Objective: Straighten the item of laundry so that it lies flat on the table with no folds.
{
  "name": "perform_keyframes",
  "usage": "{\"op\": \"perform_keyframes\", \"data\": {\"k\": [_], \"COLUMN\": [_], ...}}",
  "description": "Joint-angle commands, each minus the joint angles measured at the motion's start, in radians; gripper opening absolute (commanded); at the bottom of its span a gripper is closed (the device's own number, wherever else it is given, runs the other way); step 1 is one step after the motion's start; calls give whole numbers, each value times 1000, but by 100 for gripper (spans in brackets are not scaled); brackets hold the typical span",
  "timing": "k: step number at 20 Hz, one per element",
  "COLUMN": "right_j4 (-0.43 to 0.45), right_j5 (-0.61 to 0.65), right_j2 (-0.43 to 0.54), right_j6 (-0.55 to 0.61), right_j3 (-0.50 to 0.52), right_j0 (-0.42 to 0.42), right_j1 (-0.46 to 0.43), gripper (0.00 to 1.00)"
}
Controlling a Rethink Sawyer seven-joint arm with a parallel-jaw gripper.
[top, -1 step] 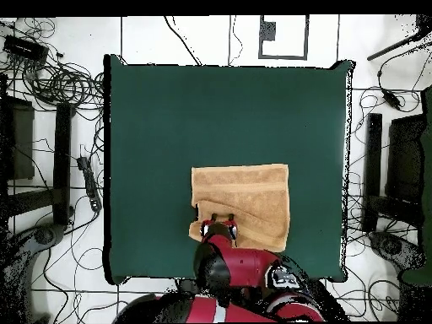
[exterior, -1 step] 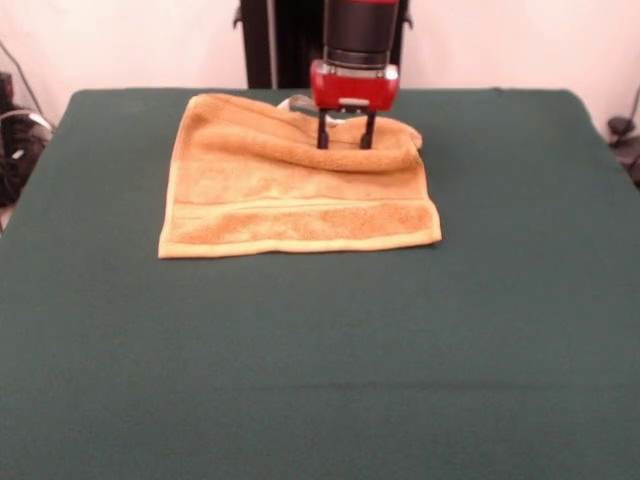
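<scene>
Towel (exterior, -1 step: pixel 300 190), one only, lies on one green bench (exterior, -1 step: pixel 320 350), far edge folded over; one pincer (exterior, -1 step: pixel 346 138), prongs spread, stands on that fold.

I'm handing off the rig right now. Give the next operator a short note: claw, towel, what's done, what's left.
Claw: open, its two fingers side by side along a raised fold at the towel's far edge in the front view; not closed on the cloth.
Towel: on the green table, on the robot's half. The near edge with the woven band lies flat; the far portion is bunched into a rolled fold.
Done: most of the towel is spread.
Left: probably grip the fold and pull it toward the robot until the far part lies flat, then release.
</scene>
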State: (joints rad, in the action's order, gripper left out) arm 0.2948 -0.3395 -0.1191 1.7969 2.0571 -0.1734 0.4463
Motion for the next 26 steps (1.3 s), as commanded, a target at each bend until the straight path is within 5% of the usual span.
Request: {"op": "perform_keyframes", "data": {"k": [1, 6, 14, 26], "right_j4": [-83, -95, -243, -305], "right_j5": [93, 197, 707, 900], "right_j2": [113, 160, 210, 181], "right_j6": [167, 183, 132, 86], "right_j3": [-118, -82, -23, -76], "right_j0": [-1, -63, -126, -119], "right_j1": [-72, -145, -180, -231], "gripper": [100, 100, 100, 100]}}
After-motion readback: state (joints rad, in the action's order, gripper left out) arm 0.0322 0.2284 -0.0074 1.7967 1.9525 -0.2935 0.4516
